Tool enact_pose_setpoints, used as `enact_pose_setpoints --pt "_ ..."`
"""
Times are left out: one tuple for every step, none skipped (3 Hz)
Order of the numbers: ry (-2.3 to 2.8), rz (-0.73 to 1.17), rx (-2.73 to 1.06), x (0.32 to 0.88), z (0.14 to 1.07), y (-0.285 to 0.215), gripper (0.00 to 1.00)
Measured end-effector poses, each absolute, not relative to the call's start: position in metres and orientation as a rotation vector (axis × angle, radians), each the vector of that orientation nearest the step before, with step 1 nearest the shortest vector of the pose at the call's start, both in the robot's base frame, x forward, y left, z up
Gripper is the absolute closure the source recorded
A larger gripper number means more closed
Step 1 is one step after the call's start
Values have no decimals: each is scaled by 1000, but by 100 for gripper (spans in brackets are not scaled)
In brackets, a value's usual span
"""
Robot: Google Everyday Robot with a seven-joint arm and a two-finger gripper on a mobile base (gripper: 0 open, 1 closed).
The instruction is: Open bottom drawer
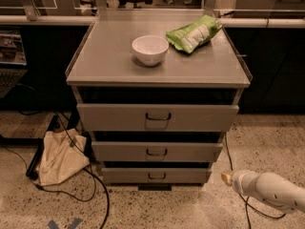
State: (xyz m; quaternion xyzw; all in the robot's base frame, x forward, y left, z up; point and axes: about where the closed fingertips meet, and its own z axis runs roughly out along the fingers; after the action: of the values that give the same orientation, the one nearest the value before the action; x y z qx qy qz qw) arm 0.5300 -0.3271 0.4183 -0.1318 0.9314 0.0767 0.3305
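The bottom drawer [128, 176] is the narrowest grey front at the foot of the cabinet, with a small dark loop handle [157, 176] at its centre. Its front looks closed or nearly so. My gripper [227, 177] is at the tip of the white arm [269, 191] that comes in from the lower right. It is just above the floor, to the right of the bottom drawer's right end, apart from it and level with it.
The middle drawer [190, 151] and top drawer [200, 117] sit above. A white bowl [149, 49] and a green bag [193, 33] lie on the cabinet top. A cloth bag [59, 159] lies on the floor left. Cables [97, 190] run along the floor.
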Motion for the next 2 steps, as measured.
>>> enact_pose_setpoints --pt "2383 133 -290 549 420 -336 100" --pt "2383 132 -289 549 420 -336 100"
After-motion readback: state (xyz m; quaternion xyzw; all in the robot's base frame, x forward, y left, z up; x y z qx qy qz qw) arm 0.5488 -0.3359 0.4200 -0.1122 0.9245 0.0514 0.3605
